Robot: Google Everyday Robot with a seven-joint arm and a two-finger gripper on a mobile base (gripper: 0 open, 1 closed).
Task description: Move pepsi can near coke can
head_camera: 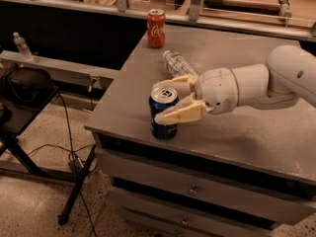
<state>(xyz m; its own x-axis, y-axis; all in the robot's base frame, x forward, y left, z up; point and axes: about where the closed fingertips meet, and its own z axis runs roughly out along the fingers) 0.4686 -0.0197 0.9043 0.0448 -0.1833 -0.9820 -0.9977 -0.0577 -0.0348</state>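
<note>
The pepsi can (163, 129) stands upright near the front left corner of the counter (247, 137), at about 7 o'clock on its top, close to the edge. The gripper (160, 102) is at the can, reaching in from 3 o'clock on a white arm (256, 85). Its tan fingers (180, 113) are closing around the can: one lies across the near side of the blue body, the other sits behind the silver rim.

The coke can (156, 28) stands upright at 12 o'clock from the pepsi can, well apart from it, by the far edge of the counter. Between the two, at about 1 o'clock from the pepsi can, a clear plastic bottle (177, 63) lies on its side, near the far finger. Below the counter top, drawers (197, 194) face forward.
</note>
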